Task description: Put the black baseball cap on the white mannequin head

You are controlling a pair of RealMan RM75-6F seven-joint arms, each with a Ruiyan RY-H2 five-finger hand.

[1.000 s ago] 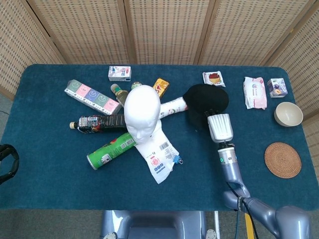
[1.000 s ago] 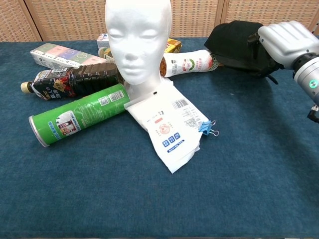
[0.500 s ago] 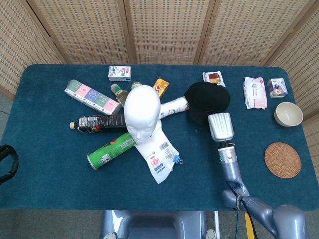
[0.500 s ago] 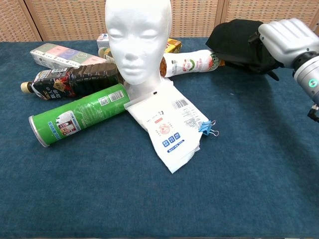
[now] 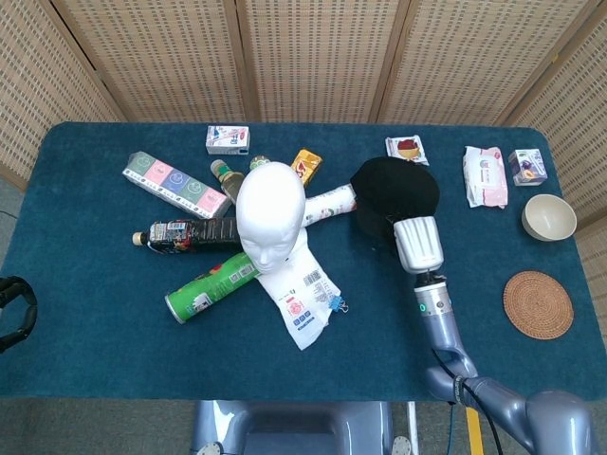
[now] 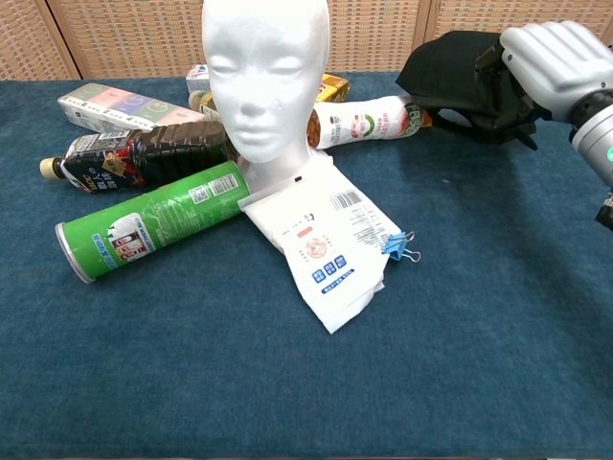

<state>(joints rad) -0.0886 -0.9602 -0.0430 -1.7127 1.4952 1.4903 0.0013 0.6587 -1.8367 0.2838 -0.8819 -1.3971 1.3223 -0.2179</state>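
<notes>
The black baseball cap (image 5: pixel 391 192) (image 6: pixel 458 73) is held just above the blue table, right of the white mannequin head (image 5: pixel 270 213) (image 6: pixel 265 72). My right hand (image 5: pixel 418 243) (image 6: pixel 550 62) grips the cap's near edge, fingers curled into the fabric. The mannequin head stands upright among bottles, facing me, with nothing on it. My left hand is out of the chest view; only a dark part of it shows at the head view's left edge.
Around the mannequin lie a green can (image 5: pixel 211 285), a dark bottle (image 5: pixel 190 233), a white bottle (image 5: pixel 329 202), a white packet (image 5: pixel 302 294) and a colourful box (image 5: pixel 175 184). A bowl (image 5: pixel 548 217), woven coaster (image 5: pixel 538 303) and wipes pack (image 5: pixel 484 176) sit far right.
My right hand has lifted the cap slightly, and the cap's brim has come off the table and drawn a little nearer my hand.
</notes>
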